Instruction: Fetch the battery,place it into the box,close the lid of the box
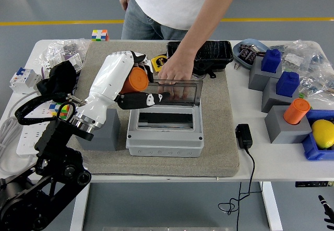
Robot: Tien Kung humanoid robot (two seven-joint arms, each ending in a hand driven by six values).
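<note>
My left hand (136, 87) is shut on the orange cylindrical battery (135, 79) and holds it in the air at the left end of the grey box's raised lid. The grey box (164, 135) stands on the mat in the middle, its clear lid (175, 91) upright. A person's hand (174, 70) holds the lid from behind. The grey holder block (102, 133) the battery came from is partly hidden behind my left arm. Only a fingertip of my right hand (326, 208) shows at the bottom right corner.
A second orange battery (295, 110) stands in a grey block at the right, near blue pieces (287, 83) and a yellow lemon (322, 132). Tape measures (158, 61) and a black case (211, 53) lie on the mat; a charger (243, 135) and clutter are at its sides.
</note>
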